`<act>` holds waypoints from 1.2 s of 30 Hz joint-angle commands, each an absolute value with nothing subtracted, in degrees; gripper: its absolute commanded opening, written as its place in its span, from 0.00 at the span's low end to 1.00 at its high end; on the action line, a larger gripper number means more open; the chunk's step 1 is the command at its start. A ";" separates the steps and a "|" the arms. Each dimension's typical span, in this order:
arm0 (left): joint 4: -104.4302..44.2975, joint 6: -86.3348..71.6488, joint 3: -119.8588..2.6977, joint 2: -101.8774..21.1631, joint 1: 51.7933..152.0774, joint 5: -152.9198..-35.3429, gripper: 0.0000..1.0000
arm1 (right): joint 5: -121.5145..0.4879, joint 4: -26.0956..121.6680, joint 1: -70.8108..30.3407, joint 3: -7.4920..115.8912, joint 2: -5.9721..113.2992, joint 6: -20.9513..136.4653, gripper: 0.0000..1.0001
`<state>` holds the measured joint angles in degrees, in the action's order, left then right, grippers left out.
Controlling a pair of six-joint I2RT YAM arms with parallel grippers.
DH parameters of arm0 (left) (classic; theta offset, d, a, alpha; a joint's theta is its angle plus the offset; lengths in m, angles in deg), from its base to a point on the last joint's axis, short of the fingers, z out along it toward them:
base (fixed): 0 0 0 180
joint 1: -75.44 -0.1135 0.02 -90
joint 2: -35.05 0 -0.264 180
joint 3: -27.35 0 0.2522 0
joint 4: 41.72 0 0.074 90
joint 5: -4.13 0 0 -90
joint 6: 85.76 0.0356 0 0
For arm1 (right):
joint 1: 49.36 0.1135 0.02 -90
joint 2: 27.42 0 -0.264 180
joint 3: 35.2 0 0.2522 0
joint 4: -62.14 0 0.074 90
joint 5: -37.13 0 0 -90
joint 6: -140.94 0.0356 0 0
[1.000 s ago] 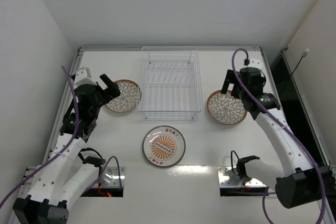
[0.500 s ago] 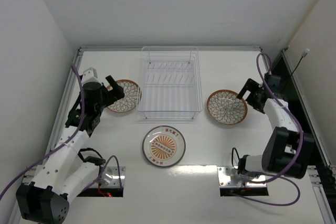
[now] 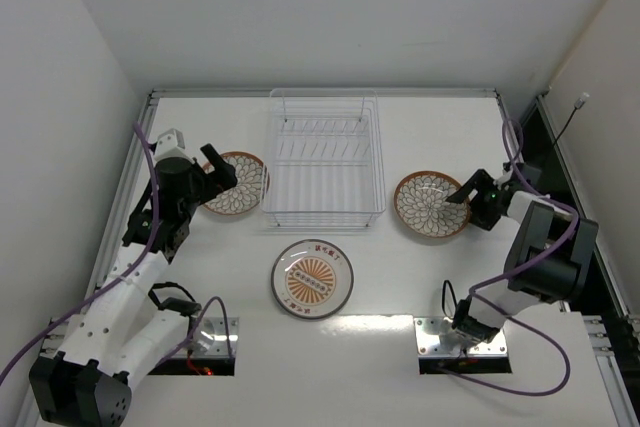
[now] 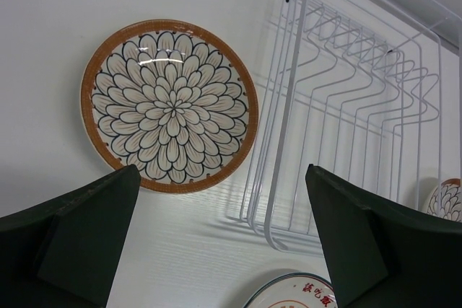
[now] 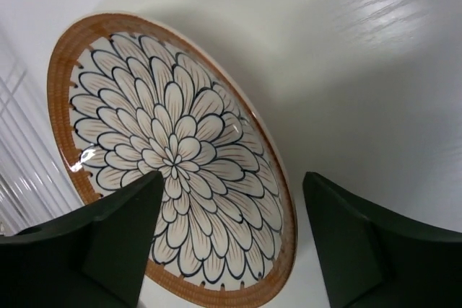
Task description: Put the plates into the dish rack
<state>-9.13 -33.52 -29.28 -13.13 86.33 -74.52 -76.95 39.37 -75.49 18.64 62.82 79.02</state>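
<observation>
Overhead, plain white walls [image 3: 300,17] close the scene in on three sides, and a flat white table [image 3: 400,277] fills the space between them. A rectangular dish rack [image 3: 323,212] [image 4: 287,106] of thin white wire stands at 12 o'clock from the table's middle. All three plates lie flat and face up on the table outside it.

A round, dark-rimmed sunburst plate [image 3: 312,278] [image 4: 289,295] with an orange centre sits at 6 o'clock from the rack, apart from it. A small, round, brown-rimmed left petal plate [image 3: 238,185] [image 4: 170,106] lies at 9 o'clock, just beside the rack's wire. Its twin, the right petal plate [image 3: 428,205] [image 5: 173,156], lies at about 4 o'clock, near the rack's corner.

The black two-finger left claw [image 3: 218,167] [image 4: 222,171] is spread wide and holds nothing. It hangs over the 9 o'clock rim of the left petal plate, with the plate lying beyond its fingertips in the wrist view.

The black right claw [image 3: 465,199] [image 5: 232,178] sits low at the 3 o'clock rim of the right petal plate, its fingers apart. In the wrist view the rim runs between them, one finger over the patterned face and the other over bare table. Whether either finger touches the plate cannot be told.
</observation>
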 commanded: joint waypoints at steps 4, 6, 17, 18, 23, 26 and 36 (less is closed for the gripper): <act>-8.89 -33.03 -30.18 -12.24 86.42 -74.97 1.00 | -86.51 44.85 -76.61 19.43 66.79 81.00 0.64; -8.37 -33.03 -30.71 -12.24 86.42 -74.97 1.00 | -88.72 45.92 -77.13 19.96 69.25 82.32 0.56; -7.84 -31.97 -31.76 -13.91 86.42 -75.59 1.00 | -89.27 44.43 -77.66 21.19 69.46 84.17 0.00; -7.31 -31.97 -32.29 -13.91 86.42 -75.59 1.00 | -88.22 43.64 -77.66 21.80 68.22 83.47 0.00; -6.08 -30.66 -35.62 -15.13 86.42 -75.59 1.00 | -74.89 32.42 -78.19 26.10 55.75 81.71 0.00; -3.62 -28.99 -40.01 -16.62 86.42 -75.59 1.00 | -65.64 25.37 -77.22 32.34 46.96 81.18 0.00; 1.74 -23.54 -45.57 -21.29 86.42 -73.66 1.00 | -55.26 19.82 -68.54 46.32 40.43 81.79 0.00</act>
